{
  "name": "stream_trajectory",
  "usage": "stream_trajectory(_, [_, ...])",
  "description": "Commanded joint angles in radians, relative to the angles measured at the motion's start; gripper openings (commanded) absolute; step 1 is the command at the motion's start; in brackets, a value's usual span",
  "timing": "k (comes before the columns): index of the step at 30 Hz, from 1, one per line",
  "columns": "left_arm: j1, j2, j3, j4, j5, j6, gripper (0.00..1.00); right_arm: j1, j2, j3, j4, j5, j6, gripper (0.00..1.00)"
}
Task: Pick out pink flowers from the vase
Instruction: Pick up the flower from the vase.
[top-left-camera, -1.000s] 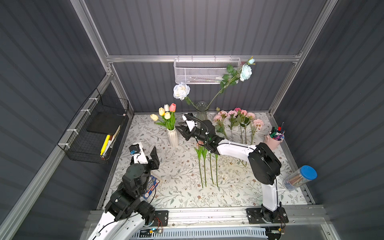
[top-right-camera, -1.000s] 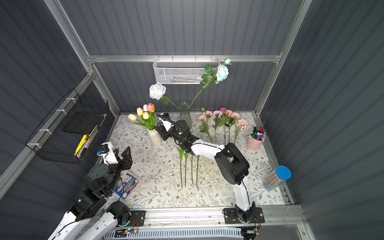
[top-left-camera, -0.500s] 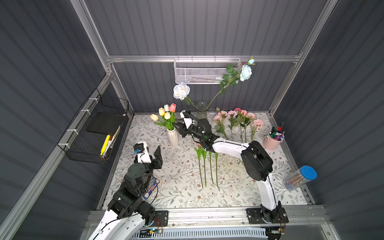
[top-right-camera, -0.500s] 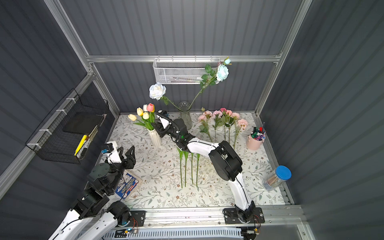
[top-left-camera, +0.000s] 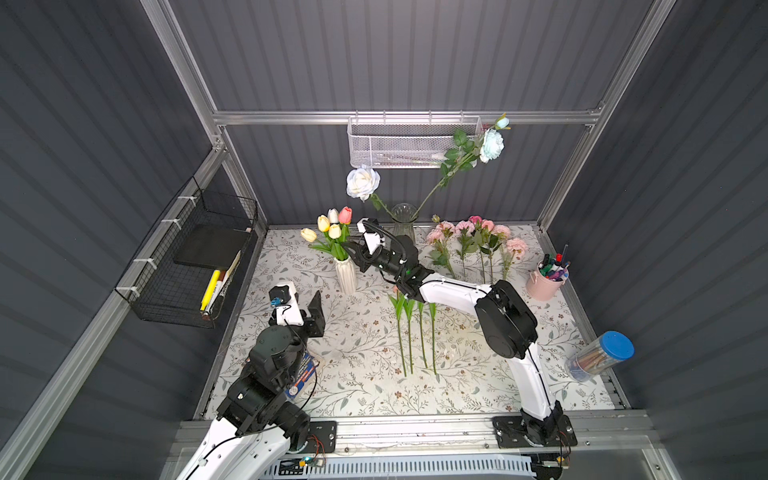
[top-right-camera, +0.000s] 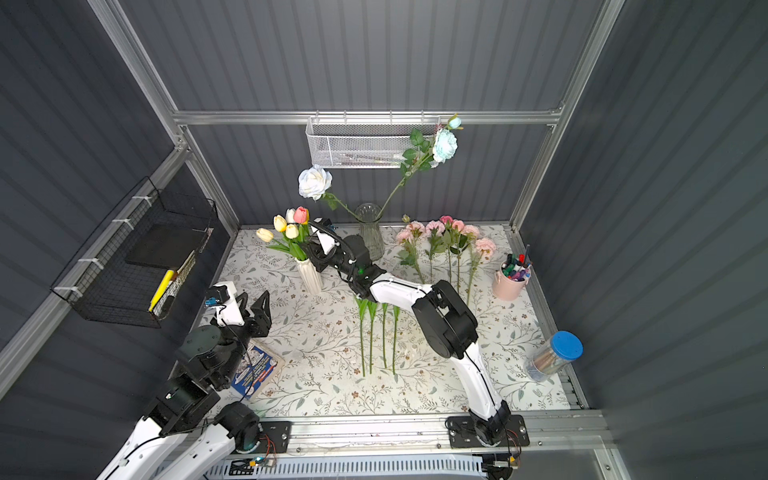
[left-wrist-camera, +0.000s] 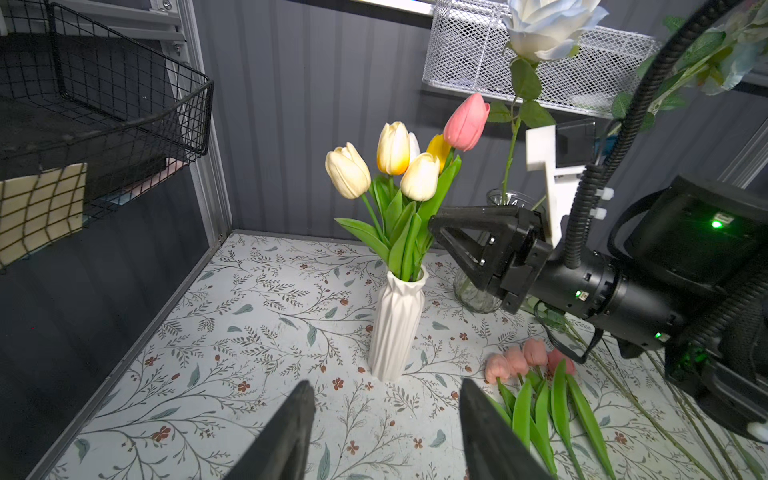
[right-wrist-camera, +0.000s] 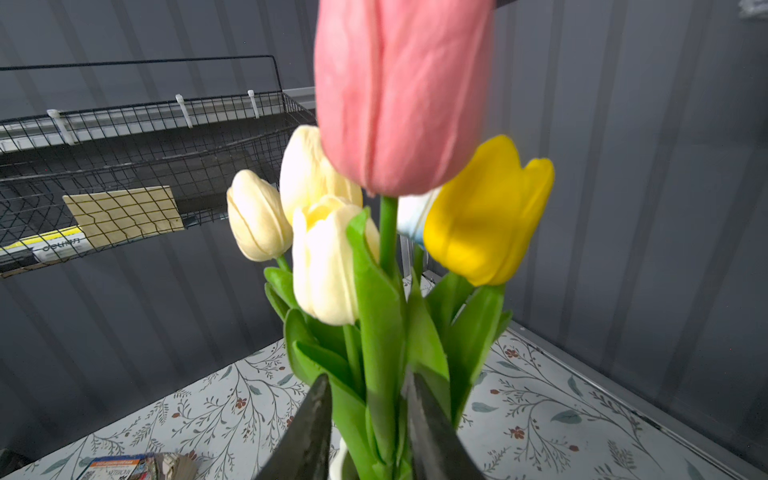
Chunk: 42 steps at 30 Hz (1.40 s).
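One pink tulip (top-left-camera: 345, 215) (right-wrist-camera: 399, 95) stands among cream and yellow tulips in the white ribbed vase (top-left-camera: 346, 275) (left-wrist-camera: 397, 324). My right gripper (right-wrist-camera: 368, 380) (top-left-camera: 348, 248) is open, its jaws either side of that tulip's green stem and leaves just above the vase mouth. Several pink tulips (left-wrist-camera: 523, 359) lie on the mat in front, stems (top-left-camera: 415, 336) side by side. Pink roses (top-left-camera: 473, 232) lie at the back right. My left gripper (left-wrist-camera: 384, 384) (top-right-camera: 253, 297) hangs open and empty over the mat, left of the vase.
A glass vase (top-left-camera: 403, 222) behind holds a white rose and a pale blue rose. A pink cup of pens (top-left-camera: 544, 282) and a blue-lidded jar (top-left-camera: 598, 357) stand at the right. A black wire basket (top-left-camera: 195, 257) hangs left; a booklet (top-right-camera: 255, 368) lies under the left arm.
My right gripper has reached left from the middle of the mat to the tulip bunch. The left arm has shifted a little forward and to the right.
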Motion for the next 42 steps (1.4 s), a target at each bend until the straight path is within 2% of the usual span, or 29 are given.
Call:
stream_trajectory(1, [0.001, 0.004, -0.009, 0.019, 0.011, 0.024, 0.57, -0.002, 0.032, 0.046, 0.006, 0.004, 0.02, 0.31])
stream_trajectory(16, [0.001, 0.01, -0.01, 0.027, 0.02, 0.033, 0.57, -0.001, 0.067, 0.078, -0.012, 0.011, 0.042, 0.26])
stream_trajectory(22, [0.001, 0.013, -0.009, 0.026, 0.019, 0.033, 0.58, -0.001, 0.067, 0.088, -0.007, 0.01, 0.046, 0.12])
stream_trajectory(28, [0.001, 0.028, -0.005, 0.024, 0.02, 0.036, 0.58, -0.001, 0.056, 0.08, 0.017, 0.005, 0.054, 0.04])
stream_trajectory(42, [0.001, 0.026, -0.008, 0.024, 0.023, 0.036, 0.58, 0.003, -0.021, 0.047, 0.04, -0.008, 0.015, 0.04])
